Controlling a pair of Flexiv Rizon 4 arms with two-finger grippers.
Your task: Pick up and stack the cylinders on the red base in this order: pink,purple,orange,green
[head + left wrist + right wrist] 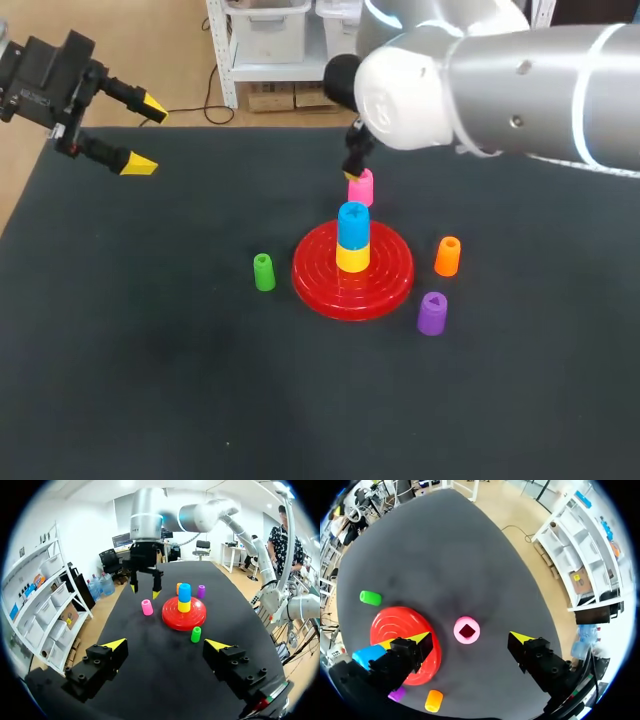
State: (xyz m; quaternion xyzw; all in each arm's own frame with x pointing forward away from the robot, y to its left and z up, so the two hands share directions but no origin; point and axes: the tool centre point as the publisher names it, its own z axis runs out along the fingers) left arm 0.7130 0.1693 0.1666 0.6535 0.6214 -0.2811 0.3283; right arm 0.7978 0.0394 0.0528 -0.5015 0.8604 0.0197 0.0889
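The red base (385, 283) (172, 619) (395, 625) lies mid-table with a yellow cylinder (352, 258) and a blue cylinder (353, 224) (185, 592) stacked on it. The pink cylinder (362, 189) (147, 607) (467, 630) stands upright just behind the base. My right gripper (470, 638) (146, 591) hangs open directly over it, above its top, fingers apart on either side. The orange cylinder (448, 256) (434, 700), purple cylinder (432, 313) (201, 591) and green cylinder (264, 272) (196, 634) (370, 598) stand around the base. My left gripper (146, 136) (167, 644) is open at the far left, holding nothing.
The black table mat (150, 380) stretches bare in front of and left of the base. My right arm (500, 80) crosses above the table's back right.
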